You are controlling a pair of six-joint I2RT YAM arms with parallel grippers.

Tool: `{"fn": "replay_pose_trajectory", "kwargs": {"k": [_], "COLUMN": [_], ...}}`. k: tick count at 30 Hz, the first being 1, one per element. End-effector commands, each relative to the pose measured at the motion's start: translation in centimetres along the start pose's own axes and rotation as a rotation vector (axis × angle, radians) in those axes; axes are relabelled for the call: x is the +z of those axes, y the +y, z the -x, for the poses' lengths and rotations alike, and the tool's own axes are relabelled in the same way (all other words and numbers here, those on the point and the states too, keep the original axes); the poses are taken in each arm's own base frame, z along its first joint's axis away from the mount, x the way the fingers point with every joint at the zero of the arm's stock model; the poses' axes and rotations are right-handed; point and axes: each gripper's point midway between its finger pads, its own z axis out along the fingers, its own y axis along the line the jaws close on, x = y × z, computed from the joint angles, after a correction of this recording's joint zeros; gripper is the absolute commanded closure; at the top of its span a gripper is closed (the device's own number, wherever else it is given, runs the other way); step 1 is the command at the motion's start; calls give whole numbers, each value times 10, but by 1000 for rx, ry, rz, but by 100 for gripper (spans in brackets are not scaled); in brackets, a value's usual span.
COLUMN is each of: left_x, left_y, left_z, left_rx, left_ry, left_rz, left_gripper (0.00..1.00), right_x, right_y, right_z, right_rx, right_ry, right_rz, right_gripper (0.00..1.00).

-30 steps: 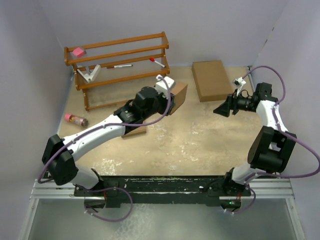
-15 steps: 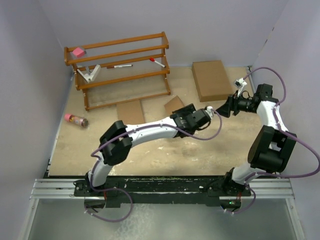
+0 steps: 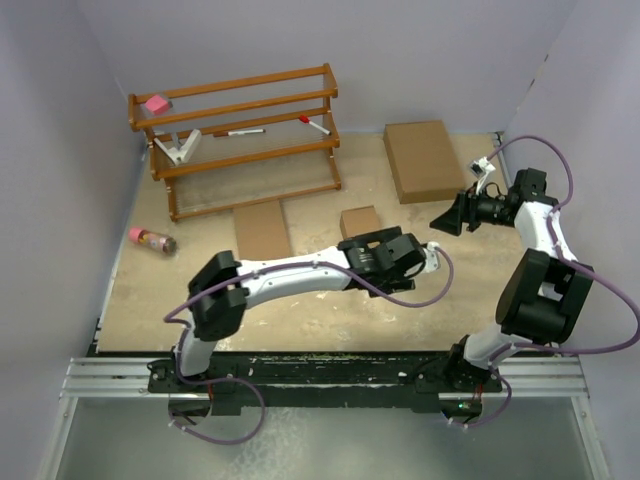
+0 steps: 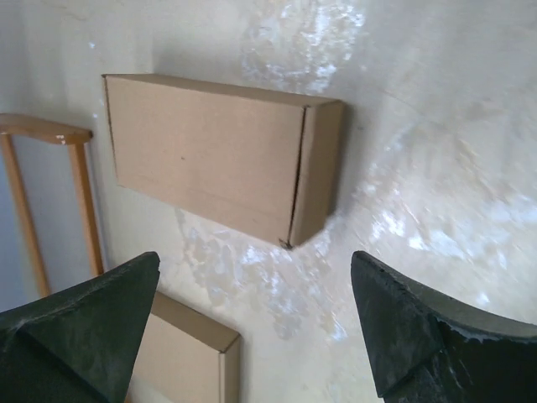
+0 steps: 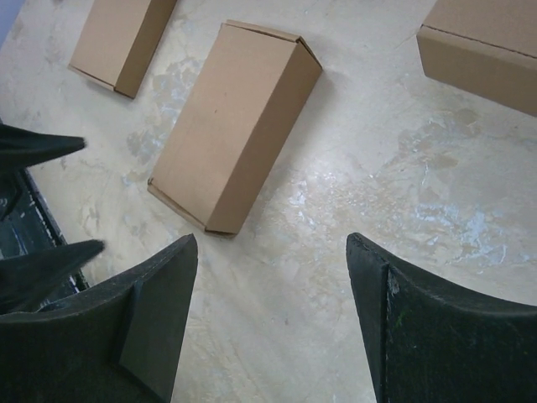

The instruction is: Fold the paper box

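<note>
Box [image 3: 360,220] looks folded and lies free on the worktop [image 3: 450,300], left fingers [image 4: 382,294] and right fingers [image 5: 168,277] open and empty, so lift the left clear without clipping it.

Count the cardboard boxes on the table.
3: largest flat box far right, paper box mid-table, wider box left of it. More may be hidden.
</note>
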Motion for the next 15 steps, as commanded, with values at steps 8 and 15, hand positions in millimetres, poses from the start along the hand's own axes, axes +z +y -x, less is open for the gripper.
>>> {"fn": "replay_pose_trajectory", "kwargs": {"k": [8, 15], "left_x": [-78, -28], "left_y": [39, 91], "left_z": [-22, -77], "left_rx": [-757, -1107], "left_ry": [-372, -435], "left_rz": [-374, -366], "left_gripper": [30, 59], "right_x": [21, 53], "right_y": [-4, 59], "right_z": [-20, -51], "right_rx": [-155, -814], "right_ry": [102, 165], "right_rz": [-18, 201], "right_gripper": [50, 66]}}
